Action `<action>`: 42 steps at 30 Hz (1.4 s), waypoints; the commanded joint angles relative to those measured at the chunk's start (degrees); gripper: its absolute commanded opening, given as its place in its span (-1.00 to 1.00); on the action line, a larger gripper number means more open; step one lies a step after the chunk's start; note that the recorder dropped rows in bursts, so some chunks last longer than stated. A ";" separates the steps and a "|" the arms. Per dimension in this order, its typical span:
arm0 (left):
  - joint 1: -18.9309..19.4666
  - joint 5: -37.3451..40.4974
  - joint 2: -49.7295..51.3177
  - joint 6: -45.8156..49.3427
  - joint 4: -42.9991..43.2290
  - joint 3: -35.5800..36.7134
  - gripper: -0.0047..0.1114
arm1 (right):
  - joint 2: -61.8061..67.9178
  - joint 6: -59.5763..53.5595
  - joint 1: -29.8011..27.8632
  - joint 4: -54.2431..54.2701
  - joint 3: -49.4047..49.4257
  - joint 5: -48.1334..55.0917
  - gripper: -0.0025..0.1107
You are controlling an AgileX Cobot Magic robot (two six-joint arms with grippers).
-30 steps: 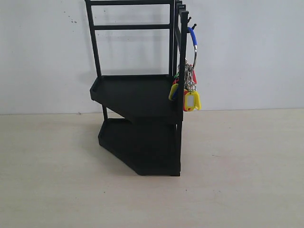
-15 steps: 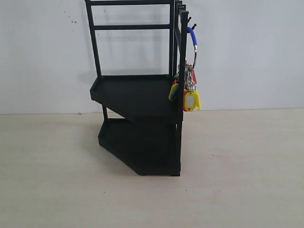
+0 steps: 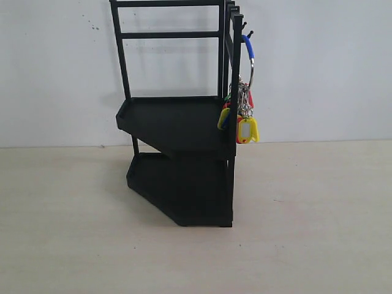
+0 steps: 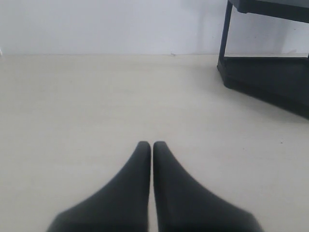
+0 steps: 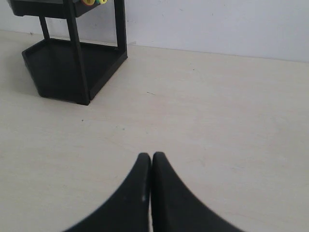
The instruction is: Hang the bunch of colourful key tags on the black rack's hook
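The black rack (image 3: 177,122) stands at the back of the table against the white wall. The colourful key tag bunch (image 3: 245,119) hangs from a hook at the rack's upper right, its blue-sleeved ring (image 3: 248,49) over the hook and the tags dangling beside the upper tray. No gripper shows in the exterior view. My left gripper (image 4: 151,144) is shut and empty over bare table, with the rack's base (image 4: 270,77) far off. My right gripper (image 5: 151,155) is likewise shut and empty; the rack (image 5: 72,63) and a few tag tips (image 5: 92,2) lie far from it.
Pale table (image 3: 306,214) stretches in front of and to both sides of the rack. A white wall (image 3: 318,73) closes off the back.
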 commanded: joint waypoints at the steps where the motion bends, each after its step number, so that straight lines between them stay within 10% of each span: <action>1: 0.21 -0.90 -0.12 -0.60 -0.43 -0.08 -0.84 | -0.23 -1.02 0.09 0.28 -0.03 -0.19 -0.96; 19: 0.21 -0.90 -0.12 -0.60 -0.43 -0.08 -0.84 | -0.23 -0.31 -11.54 0.28 -0.03 -0.19 -0.96; 42: 0.21 -0.90 -0.12 -0.60 -0.43 -0.08 -0.84 | -0.23 -0.03 -11.37 0.28 -0.03 -0.19 -0.96</action>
